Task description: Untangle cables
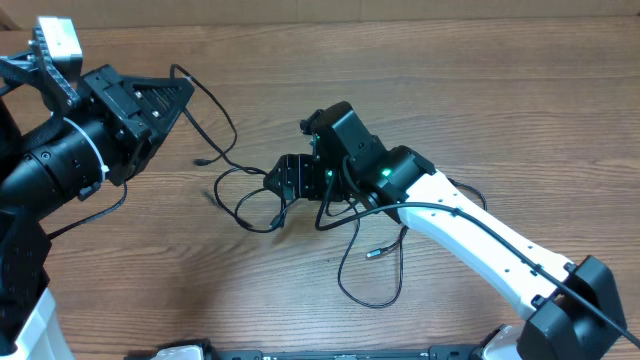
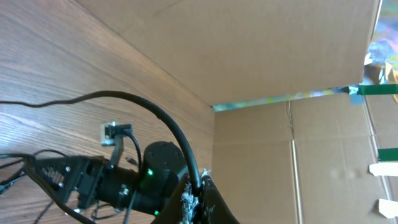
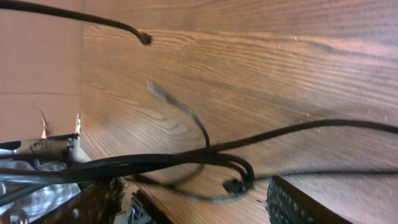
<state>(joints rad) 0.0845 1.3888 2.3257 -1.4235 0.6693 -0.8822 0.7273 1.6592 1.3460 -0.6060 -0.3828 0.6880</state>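
Observation:
Thin black cables point(image 1: 262, 205) lie tangled on the wooden table near its middle. One loop point(image 1: 370, 285) trails toward the front, with a small plug point(image 1: 372, 252) beside it. My left gripper point(image 1: 183, 92) is raised at the left and shut on one cable point(image 2: 163, 118), which arcs up and away from the jaws point(image 2: 194, 190). My right gripper point(image 1: 283, 182) is low over the tangle with its fingers apart. In the right wrist view several cable strands point(image 3: 186, 160) cross just ahead of the open jaws point(image 3: 199, 210), and a plug point(image 3: 233, 185) rests on the table.
A free cable end point(image 3: 145, 38) reaches in at the top of the right wrist view. A cardboard wall point(image 2: 261, 50) stands along the table's far side. The right arm point(image 1: 480, 235) stretches from the front right. The wood table point(image 1: 480, 90) is bare at the back right.

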